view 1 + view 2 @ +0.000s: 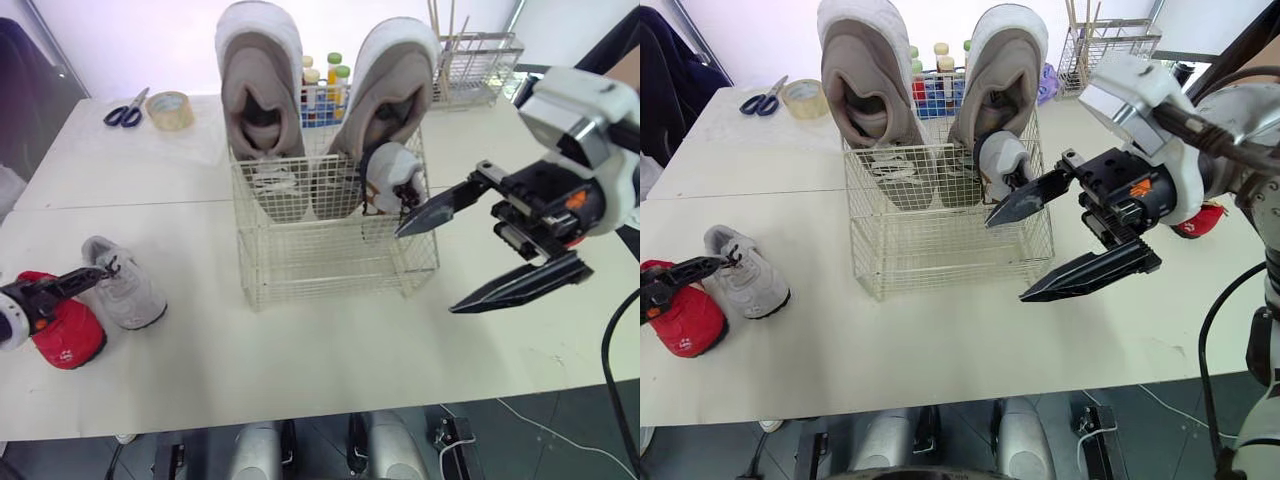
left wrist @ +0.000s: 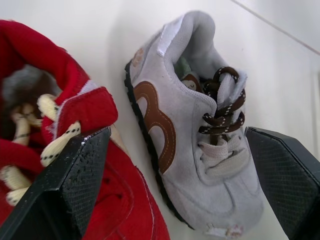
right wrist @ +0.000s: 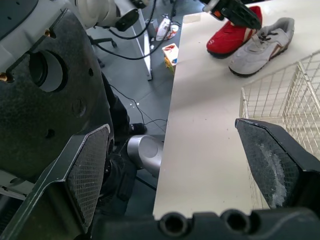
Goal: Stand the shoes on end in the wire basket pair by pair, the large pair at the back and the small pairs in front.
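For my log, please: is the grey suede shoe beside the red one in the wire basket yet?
Out: the grey suede shoe lies on the white table.

Looked down from the head, through both eyes, over one desk and basket. Hung close over the grey shoe and red shoe at the left wrist. Faced those shoes from afar at the right wrist.

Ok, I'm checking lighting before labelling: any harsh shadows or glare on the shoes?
Left eye view: even light, no glare on the large shoes, just faint shadow under the wire basket on the table. Left wrist view: the grey shoe is evenly lit, with dark shade inside the opening of the red shoe.
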### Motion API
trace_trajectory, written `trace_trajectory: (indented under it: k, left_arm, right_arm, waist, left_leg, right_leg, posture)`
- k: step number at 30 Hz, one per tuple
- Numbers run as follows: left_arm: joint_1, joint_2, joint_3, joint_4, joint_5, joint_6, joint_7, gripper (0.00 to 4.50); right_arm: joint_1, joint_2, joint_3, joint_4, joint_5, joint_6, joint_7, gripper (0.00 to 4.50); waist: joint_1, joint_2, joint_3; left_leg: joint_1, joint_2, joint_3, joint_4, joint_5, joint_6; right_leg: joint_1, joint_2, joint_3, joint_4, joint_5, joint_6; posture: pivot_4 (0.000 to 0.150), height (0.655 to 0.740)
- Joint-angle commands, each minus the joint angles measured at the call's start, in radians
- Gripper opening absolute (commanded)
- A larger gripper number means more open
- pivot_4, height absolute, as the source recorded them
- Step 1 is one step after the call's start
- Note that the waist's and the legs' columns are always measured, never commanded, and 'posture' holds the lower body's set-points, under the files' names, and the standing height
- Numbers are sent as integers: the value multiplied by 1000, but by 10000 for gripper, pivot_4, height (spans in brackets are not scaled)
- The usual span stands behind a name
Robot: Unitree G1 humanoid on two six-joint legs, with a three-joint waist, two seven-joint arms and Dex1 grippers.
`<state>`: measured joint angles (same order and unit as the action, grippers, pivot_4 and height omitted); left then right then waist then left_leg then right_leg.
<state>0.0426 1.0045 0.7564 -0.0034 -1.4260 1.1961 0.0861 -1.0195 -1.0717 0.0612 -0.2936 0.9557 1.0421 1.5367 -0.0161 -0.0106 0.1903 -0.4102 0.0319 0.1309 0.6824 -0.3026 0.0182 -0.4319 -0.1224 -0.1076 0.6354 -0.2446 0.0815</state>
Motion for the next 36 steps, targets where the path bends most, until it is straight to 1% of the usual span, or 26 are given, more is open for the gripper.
trace_trajectory:
  k: [1,2,5,6,8,10,12,15,18,21,22,24,25,27,29,30,32,33,36]
  left_arm:
    - [-98,3,-85,75,75,14,-7,45000]
    - [-120,2,-95,88,88,21,-11,45000]
    - [-223,-7,-191,163,190,28,-17,45000]
    - [-249,-11,-209,180,213,30,-24,42539]
    - [-277,-16,-223,187,240,40,-51,36374]
    - [-293,-24,-220,189,263,56,-61,27249]
    - [-305,-35,-209,191,283,67,-71,17049]
    - [-316,-51,-164,172,288,72,-84,3679]
    - [-312,-53,-87,128,283,55,-111,3679]
    - [-299,-32,-1,59,284,14,-170,3679]
    - [-289,-26,23,5,313,-46,-207,3679]
    - [-266,-28,73,-156,408,-236,-303,3679]
    - [-268,-38,100,-231,421,-299,-337,3679]
    - [-327,-53,117,-326,331,-300,-327,3679]
    - [-396,-78,96,-416,241,-321,-303,3679]
    - [-421,-95,72,-467,217,-340,-282,3679]
    - [-442,-132,14,-566,206,-376,-248,3679]
    - [-442,-157,-29,-625,222,-396,-225,3679]
    - [-462,-242,-185,-787,254,-453,-149,3679]
  right_arm:
    - [-21,11,-27,-18,5,-7,-20,43760]
    - [-23,13,-26,-19,4,-7,-22,43760]
    - [-38,16,-17,-16,-18,-17,-31,43760]
    - [-46,14,-17,-15,-24,-17,-32,44534]
    - [-59,7,-19,-11,-30,-16,-29,45000]
    - [-72,-2,-22,-5,-36,-16,-22,45000]
    - [-84,-12,-23,2,-48,-22,-18,45000]
    - [-90,-25,-25,17,-69,-34,-17,45000]
    - [-86,-27,-40,35,-79,-41,-37,45000]
    - [-86,-10,-83,63,-63,-32,-85,45000]
    - [-83,-5,-102,70,-56,-30,-106,45000]
    - [-75,7,-141,86,-50,-28,-158,45000]
    - [-73,13,-157,95,-53,-30,-185,45000]
    - [-70,28,-180,116,-68,-43,-231,45000]
    - [-65,42,-192,134,-82,-58,-261,45000]
    - [-63,47,-194,140,-87,-65,-274,45000]
    - [-62,54,-195,160,-97,-80,-286,45000]
    - [-64,52,-191,174,-104,-88,-284,45000]
    - [-88,35,-163,232,-151,-119,-264,45000]
  waist:
    - [5,0,0]
    - [5,0,0]
    - [3,1,0]
    - [3,1,0]
    - [2,1,0]
    - [2,1,0]
    - [6,1,0]
    - [8,0,-1]
    - [3,-1,0]
    - [2,-2,0]
    - [2,-2,0]
    - [1,-3,1]
    - [0,-3,1]
    - [5,-3,1]
    - [9,-3,0]
    - [8,-3,0]
    - [5,-3,0]
    - [4,-3,0]
    - [5,-3,0]
  left_leg:
    - [0,0,0,0,0,0]
    - [0,0,0,0,0,0]
    - [0,-1,0,0,0,0]
    - [0,0,0,0,0,0]
    - [0,0,1,0,1,1]
    - [0,0,1,0,2,3]
    - [0,0,1,0,2,3]
    - [0,0,1,1,2,3]
    - [0,0,1,1,2,3]
    - [-1,0,1,1,2,3]
    - [-1,0,1,1,2,3]
    - [-1,0,1,1,2,3]
    - [-1,0,1,1,2,3]
    - [-1,0,1,1,1,0]
    - [-1,-1,1,1,1,0]
    - [-1,-1,1,1,1,0]
    - [0,-1,1,1,1,1]
    - [0,-1,1,1,2,3]
    - [1,-1,1,1,3,4]
  right_leg:
    - [0,0,0,0,0,0]
    - [0,0,0,0,0,0]
    - [0,0,0,0,1,0]
    - [0,0,0,0,1,0]
    - [0,1,-1,1,1,0]
    - [0,2,-1,1,1,0]
    - [0,2,-1,1,1,0]
    - [0,1,-1,1,1,0]
    - [1,1,-1,1,1,0]
    - [0,1,-1,1,1,0]
    - [0,1,-1,1,1,0]
    - [0,1,-1,0,1,0]
    - [0,1,-1,0,1,0]
    - [0,0,-1,-1,1,0]
    - [1,0,-2,-1,1,0]
    - [1,-1,-2,-1,1,0]
    - [3,-1,-2,-1,1,0]
    - [3,0,-2,-1,1,0]
    - [4,3,-2,-1,1,1]
  posture:
    - [1500,7400]
    - [1500,7400]
    - [1500,7400]
    - [1500,7400]
    - [1500,7400]
    - [1500,7400]
    - [1500,7400]
    - [1500,7400]
    - [1500,7400]
    - [1500,7400]
    - [1500,7400]
    - [1500,7400]
    - [1500,7400]
    - [1500,7400]
    - [1500,7400]
    - [1500,7400]
    - [1500,7400]
    - [1500,7400]
    - [1500,7400]
